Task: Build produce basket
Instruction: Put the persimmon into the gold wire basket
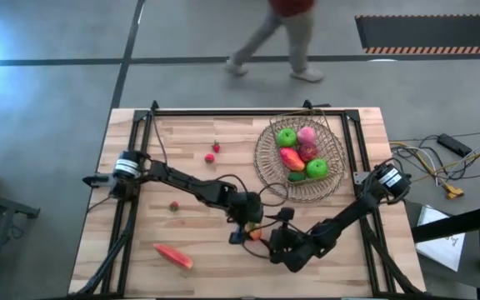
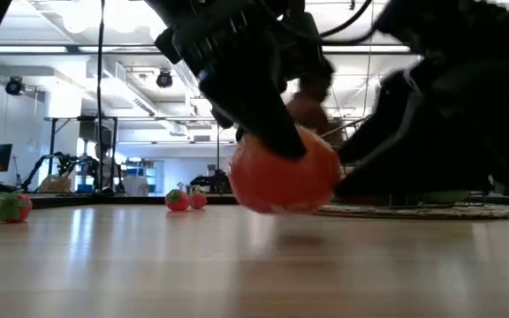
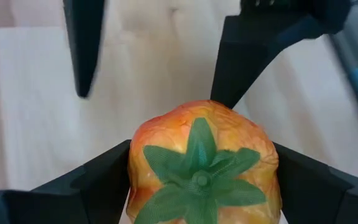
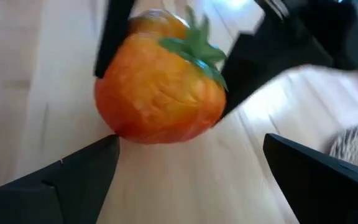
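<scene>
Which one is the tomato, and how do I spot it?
Start at the round wire basket on the wooden table, then look toward the near edge, where both dark arms meet. The tomato sits there, gripped by the left pincer, with the right pincer open beside it. It is the only orange-red ball with a green leafy star on top.

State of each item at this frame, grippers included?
tomato: held off the table
left gripper: shut on the tomato
right gripper: open, beside the tomato
basket: upright, holding produce
watermelon slice: lying on the table
</scene>
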Tool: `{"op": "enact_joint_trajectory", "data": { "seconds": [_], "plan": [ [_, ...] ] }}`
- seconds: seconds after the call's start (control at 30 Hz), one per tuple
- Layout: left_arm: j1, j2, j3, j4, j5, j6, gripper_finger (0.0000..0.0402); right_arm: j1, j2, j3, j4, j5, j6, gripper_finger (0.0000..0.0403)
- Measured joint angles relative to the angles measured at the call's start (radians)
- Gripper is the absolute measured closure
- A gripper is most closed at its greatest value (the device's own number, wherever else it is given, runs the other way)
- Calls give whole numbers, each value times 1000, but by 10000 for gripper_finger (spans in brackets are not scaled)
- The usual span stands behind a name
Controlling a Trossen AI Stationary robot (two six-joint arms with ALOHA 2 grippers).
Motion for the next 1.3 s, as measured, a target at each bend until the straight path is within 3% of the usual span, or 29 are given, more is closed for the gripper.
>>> {"op": "enact_joint_trajectory", "data": {
  "seconds": [0.13, 0.43, 0.7, 0.8, 1.03, 1.3],
  "plan": [
    [30, -30, -23, 15, 101, -24, 89, 11, 0, 48, 3, 22, -138, 14],
    [53, -35, -34, 47, 190, -44, 89, 9, 88, 196, 1, 74, -449, 14],
    [54, -34, -35, 46, 219, -46, 89, 9, 208, 321, -94, 167, -505, 14],
    [54, -34, -35, 37, 218, -20, 89, 9, 224, 370, -228, 175, -422, 14],
    [52, -34, -35, 33, 187, 80, 89, 19, 159, 413, -674, 76, 61, 14],
    [24, -33, -35, 29, 6, 197, 89, 49, 116, 283, -636, 58, 427, 14]
  ]
}}
